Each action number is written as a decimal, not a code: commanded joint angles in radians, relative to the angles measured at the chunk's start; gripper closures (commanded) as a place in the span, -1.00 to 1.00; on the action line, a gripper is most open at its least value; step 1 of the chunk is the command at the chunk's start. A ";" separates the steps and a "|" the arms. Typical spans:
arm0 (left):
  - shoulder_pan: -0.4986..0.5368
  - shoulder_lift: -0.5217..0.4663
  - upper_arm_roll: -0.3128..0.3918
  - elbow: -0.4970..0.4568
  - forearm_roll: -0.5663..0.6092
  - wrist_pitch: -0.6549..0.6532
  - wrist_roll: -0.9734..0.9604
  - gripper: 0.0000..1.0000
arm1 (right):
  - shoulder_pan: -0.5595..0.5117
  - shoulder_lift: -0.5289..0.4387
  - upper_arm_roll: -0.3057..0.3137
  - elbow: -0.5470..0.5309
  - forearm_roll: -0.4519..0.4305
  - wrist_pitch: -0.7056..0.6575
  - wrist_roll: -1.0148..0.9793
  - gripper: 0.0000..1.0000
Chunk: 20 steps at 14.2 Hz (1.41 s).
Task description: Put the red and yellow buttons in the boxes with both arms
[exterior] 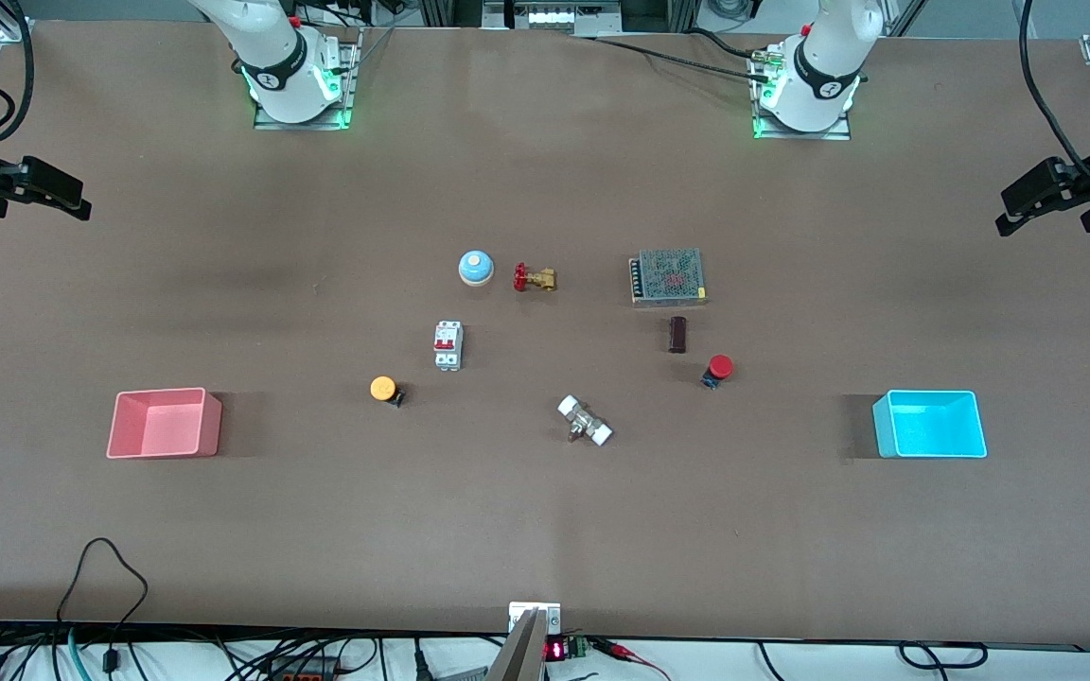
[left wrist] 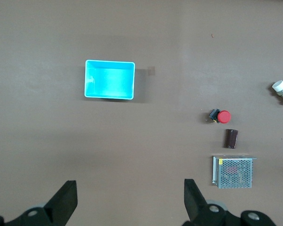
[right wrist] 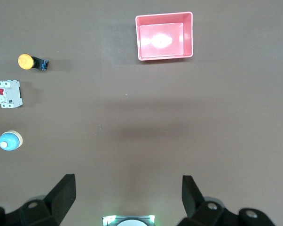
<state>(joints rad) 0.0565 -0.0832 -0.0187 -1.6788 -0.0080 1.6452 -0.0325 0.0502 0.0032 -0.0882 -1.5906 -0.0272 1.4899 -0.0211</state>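
The red button [exterior: 718, 369] lies on the table toward the left arm's end, also in the left wrist view [left wrist: 221, 116]. The yellow button [exterior: 384, 389] lies toward the right arm's end, also in the right wrist view [right wrist: 28, 61]. The cyan box [exterior: 930, 424] [left wrist: 109, 79] and the pink box [exterior: 165, 423] [right wrist: 164, 35] stand empty at the two ends of the table. My left gripper [exterior: 1046, 203] [left wrist: 129, 186] is open and empty, high over the table's end near the cyan box. My right gripper [exterior: 34, 189] [right wrist: 128, 180] is open and empty, high over the pink box's end.
A blue bell [exterior: 475, 268], a brass valve [exterior: 534, 278] and a mesh-topped power supply [exterior: 667, 276] lie mid-table. A circuit breaker [exterior: 448, 344] sits by the yellow button. A dark cylinder [exterior: 677, 334] lies beside the red button. A white-ended fitting [exterior: 585, 421] lies between the buttons.
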 commanded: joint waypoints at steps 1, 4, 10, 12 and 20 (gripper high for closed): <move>-0.012 -0.001 0.013 -0.007 -0.020 0.001 0.000 -1.00 | -0.003 -0.029 0.002 -0.029 0.003 0.003 -0.016 -1.00; -0.026 0.031 0.003 -0.009 -0.021 0.036 -0.036 -1.00 | -0.003 -0.025 0.002 -0.026 0.003 0.004 -0.016 -1.00; -0.026 0.212 -0.135 -0.022 -0.021 0.195 -0.239 -1.00 | 0.066 0.085 0.011 -0.029 0.003 0.084 0.001 -1.00; -0.026 0.281 -0.179 -0.024 -0.018 0.264 -0.309 -1.00 | 0.095 0.154 0.011 -0.029 0.004 0.146 0.004 -1.00; -0.125 0.459 -0.196 -0.116 0.002 0.552 -0.500 -1.00 | 0.289 0.386 0.011 -0.028 0.044 0.433 0.213 -1.00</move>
<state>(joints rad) -0.0443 0.3563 -0.2170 -1.7528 -0.0101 2.1190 -0.4784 0.2886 0.3534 -0.0698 -1.6293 0.0055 1.8809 0.1297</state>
